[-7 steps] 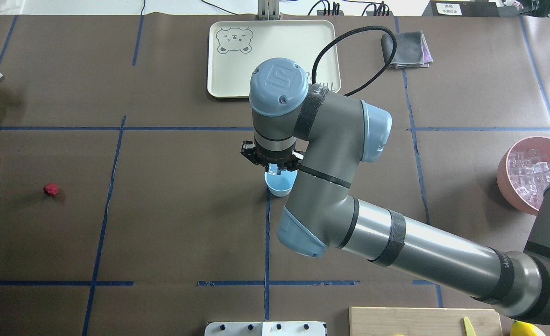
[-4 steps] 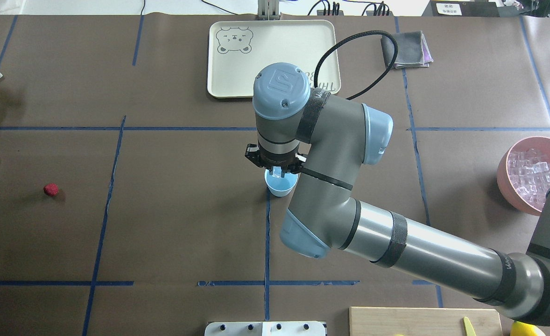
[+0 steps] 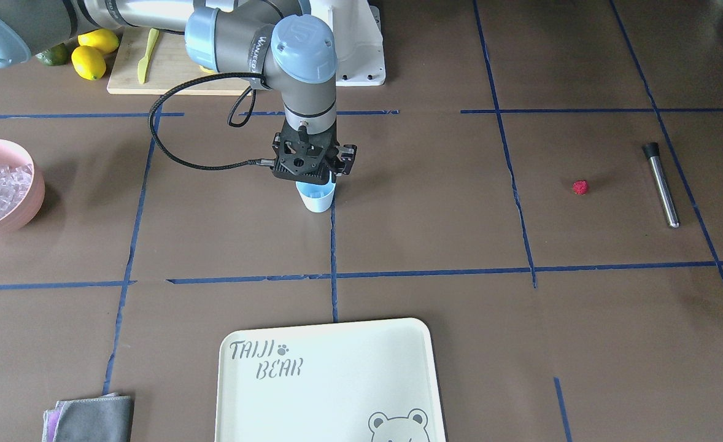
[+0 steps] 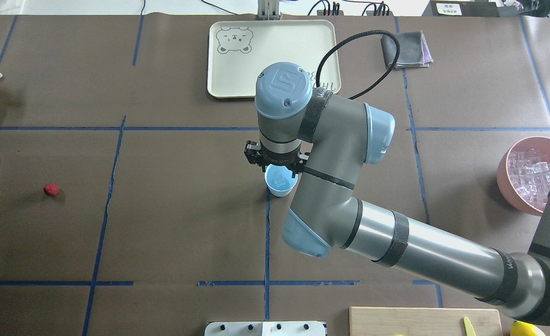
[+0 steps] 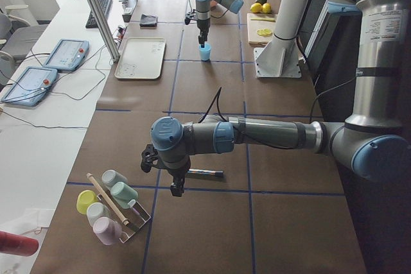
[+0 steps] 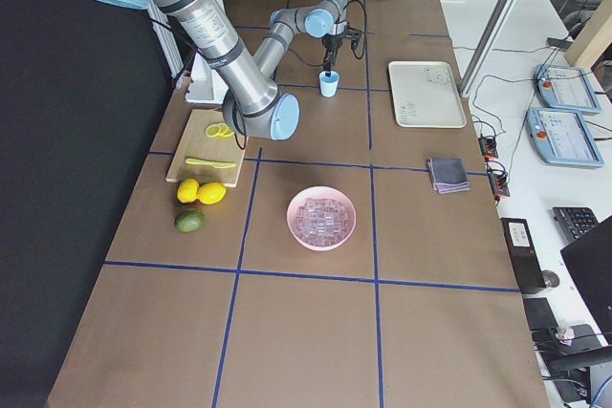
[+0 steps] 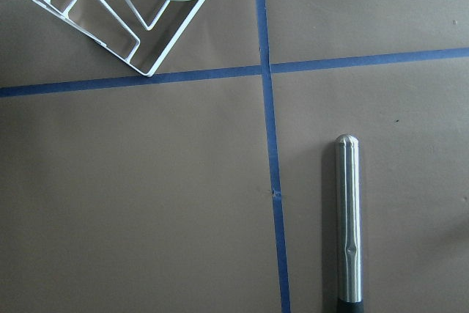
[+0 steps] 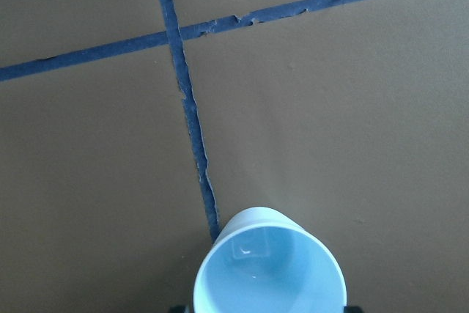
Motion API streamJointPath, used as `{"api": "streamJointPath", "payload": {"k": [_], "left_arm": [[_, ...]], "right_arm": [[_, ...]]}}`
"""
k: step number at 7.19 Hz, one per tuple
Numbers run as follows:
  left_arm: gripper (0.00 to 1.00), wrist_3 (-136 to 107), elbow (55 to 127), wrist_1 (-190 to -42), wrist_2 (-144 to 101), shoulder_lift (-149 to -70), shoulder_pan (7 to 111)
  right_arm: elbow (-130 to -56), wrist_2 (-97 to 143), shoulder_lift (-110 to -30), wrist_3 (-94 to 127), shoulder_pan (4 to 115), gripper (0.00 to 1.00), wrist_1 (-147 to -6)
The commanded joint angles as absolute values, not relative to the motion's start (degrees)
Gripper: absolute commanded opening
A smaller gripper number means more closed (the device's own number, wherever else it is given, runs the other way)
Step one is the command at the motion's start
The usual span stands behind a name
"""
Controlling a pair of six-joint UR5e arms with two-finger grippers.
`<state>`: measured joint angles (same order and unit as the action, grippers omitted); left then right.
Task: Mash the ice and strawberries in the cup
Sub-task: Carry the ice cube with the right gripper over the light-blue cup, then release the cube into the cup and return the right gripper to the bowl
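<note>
Ice (image 4: 282, 179) now in cup (image 4: 278, 192), right gripper (image 4: 278, 168) spread

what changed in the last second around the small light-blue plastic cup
The right gripper let go of the small clear ice cube it had held over the small light-blue plastic cup. The cube now lies inside the cup, and the gripper hangs just above the rim with its jaws apart. The arm's wrist edged slightly toward the overhead view's right. The cup, the small red strawberry and the pink bowl of ice stayed put.
</note>
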<state>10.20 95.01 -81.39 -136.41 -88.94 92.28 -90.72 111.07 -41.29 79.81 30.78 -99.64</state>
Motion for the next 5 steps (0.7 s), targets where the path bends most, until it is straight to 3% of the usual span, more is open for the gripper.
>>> {"api": "streamJointPath", "payload": {"k": [1, 3, 5], "left_arm": [[1.0, 10.2, 95.1, -81.39, -136.41, -89.03, 92.29], [1.0, 10.11, 95.79, -81.39, -136.49, -89.03, 92.29], [1.0, 8.27, 96.5, -81.47, -136.58, -88.95, 92.29]], "right_arm": [[-91.05, 111.09, -41.22, 79.8, 31.2, 0.98, -99.75], [-95.15, 111.18, -42.61, 79.8, 33.56, 0.99, -100.37], [-113.37, 111.79, -56.01, 77.1, 40.04, 0.99, -101.16]]}}
